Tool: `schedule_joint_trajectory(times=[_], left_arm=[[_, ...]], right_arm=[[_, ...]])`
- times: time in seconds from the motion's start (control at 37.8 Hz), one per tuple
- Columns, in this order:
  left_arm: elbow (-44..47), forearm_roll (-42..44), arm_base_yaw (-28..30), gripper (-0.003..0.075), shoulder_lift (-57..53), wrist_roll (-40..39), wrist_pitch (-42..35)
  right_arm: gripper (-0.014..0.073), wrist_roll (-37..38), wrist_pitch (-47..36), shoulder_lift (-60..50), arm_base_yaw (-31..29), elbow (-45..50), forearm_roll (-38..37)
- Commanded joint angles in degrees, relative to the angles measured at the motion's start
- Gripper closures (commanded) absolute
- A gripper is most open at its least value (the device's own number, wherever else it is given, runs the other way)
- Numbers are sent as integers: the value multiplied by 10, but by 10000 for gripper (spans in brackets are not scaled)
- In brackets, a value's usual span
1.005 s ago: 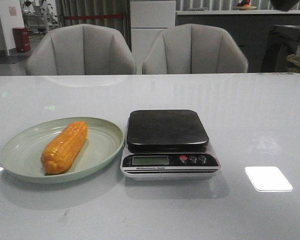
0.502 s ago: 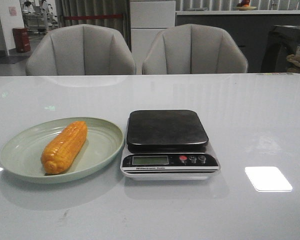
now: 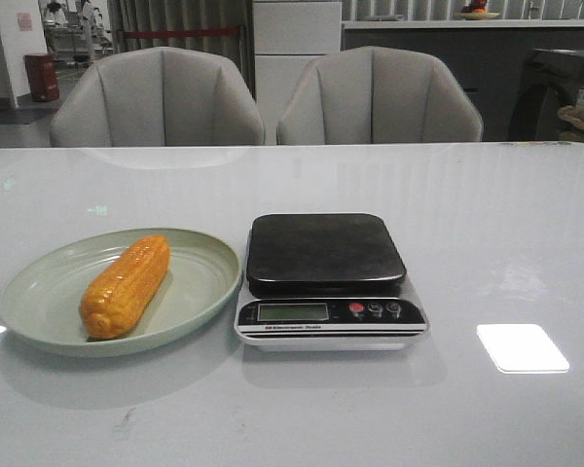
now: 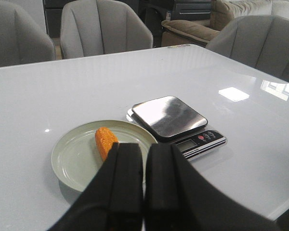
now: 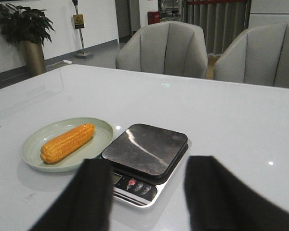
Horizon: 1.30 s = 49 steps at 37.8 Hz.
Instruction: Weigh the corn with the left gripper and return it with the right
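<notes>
Beside scale (image 3: 329, 280): corn (image 3: 126, 285) on plate (image 3: 39, 302); chairs (image 3: 157, 99) behind.

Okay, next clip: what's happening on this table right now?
Nothing is being handled now. The corn lies on a pale green plate, beside a digital kitchen scale whose platform is bare. In the front view no arm shows over the table. The left gripper is shut and empty, hanging above the table with the plate ahead of it. The right gripper is open, with the scale ahead of it. Weighing is over.
</notes>
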Motion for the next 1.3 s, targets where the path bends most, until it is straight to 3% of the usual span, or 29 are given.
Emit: schedule_joint_trajectory(times=[0.0,0.13,0.74,0.85,1.08,1.27], left_arm=[[-14,5,-1,607,-5,-1,-41],[-14,5,-1,606,-5,-1,-41],[1,4,4,607,-5,-1,-41],[27,2,49,607,-4,-1,-72],[97,-40,235,607,-4,-1,-169],[158,-43,338,607,-5,18,-233]], right_arm=[[468,-7,-20,6,-5,-14,-8],[392,-6,-10,6,-5,-14,-8],[397,-6,-12,6,-5,-14,-6],[397,-6,-12,6,-5,-14,-6],[397,-6,-12,6,-5,-14,-6],[397,-6,-12,6,-5,-14,-6]])
